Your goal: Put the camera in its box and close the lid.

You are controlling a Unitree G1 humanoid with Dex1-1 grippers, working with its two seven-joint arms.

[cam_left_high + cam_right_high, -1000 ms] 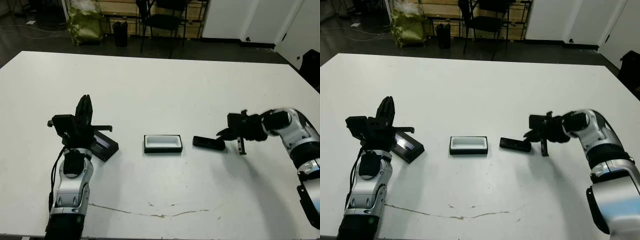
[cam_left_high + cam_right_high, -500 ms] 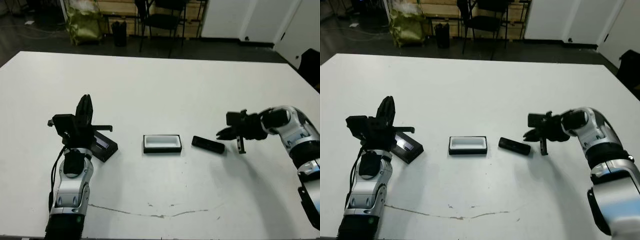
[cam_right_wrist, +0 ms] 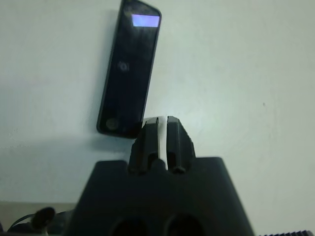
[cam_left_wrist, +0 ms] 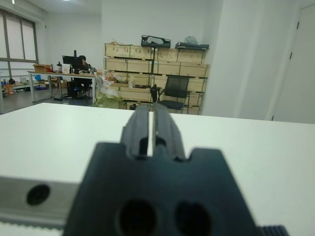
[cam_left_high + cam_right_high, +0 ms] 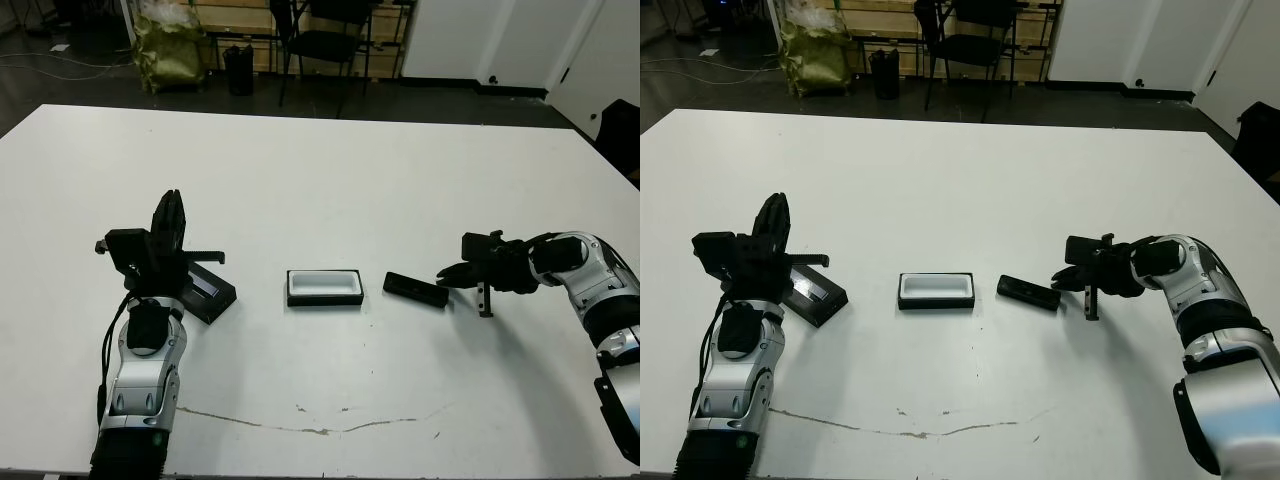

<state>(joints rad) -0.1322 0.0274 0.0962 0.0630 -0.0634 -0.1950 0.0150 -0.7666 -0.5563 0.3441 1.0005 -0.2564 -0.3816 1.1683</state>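
So the camera (image 5: 416, 290) is lying flat on the white counter (image 5: 330, 180), just right of the box (image 5: 325, 287), with a small gap between them. The box sits open near the middle, white lining up, nothing in it. The lid (image 5: 205, 290) is off to the left, partly hidden behind the left hand (image 5: 168, 222).

Right hand (image 3: 163, 129) is low at the camera's right end, fingers pressed together with nothing between them. From the wrist view the tips sit right beside the end of the camera, not around it. Left hand is also closed and empty, pointing up and away over the lid.

What could go wrong here, I think: with its fingers closed like that the right hand can only shove the camera, not pick it up. It's slim and lies a bit skewed to the box, so a nudge could spin it or knock the light little box out of place. Even with a grip on one end, a long bar could droop and catch the box rim going in. If it sits crooked, the lid probably won't close.
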